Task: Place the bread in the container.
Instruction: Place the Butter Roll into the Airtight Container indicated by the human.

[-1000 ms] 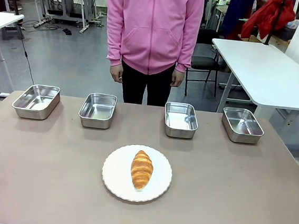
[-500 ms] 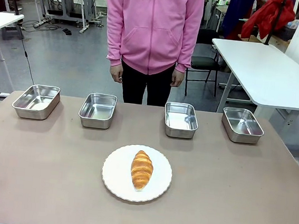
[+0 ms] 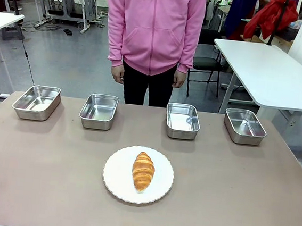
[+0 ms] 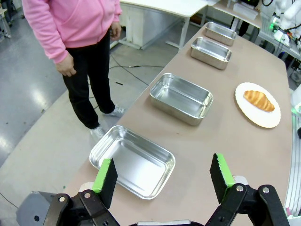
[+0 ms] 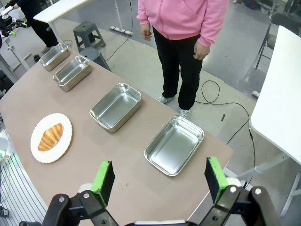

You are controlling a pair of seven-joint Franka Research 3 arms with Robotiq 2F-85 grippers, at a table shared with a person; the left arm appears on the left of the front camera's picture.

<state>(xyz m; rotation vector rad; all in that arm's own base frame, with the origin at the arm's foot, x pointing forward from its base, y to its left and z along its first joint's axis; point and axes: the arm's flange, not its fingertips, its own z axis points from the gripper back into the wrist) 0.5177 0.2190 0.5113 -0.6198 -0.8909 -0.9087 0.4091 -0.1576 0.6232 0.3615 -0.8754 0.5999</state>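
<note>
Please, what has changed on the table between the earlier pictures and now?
Nothing has visibly changed in the front view. The bread lies on the white plate as before, the four containers stand empty in the same row at the far side, and the person stands behind the table with both hands down.

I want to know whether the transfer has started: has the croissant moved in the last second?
No. The croissant stays centred on the white plate, just as far from the pan right of centre.
</note>
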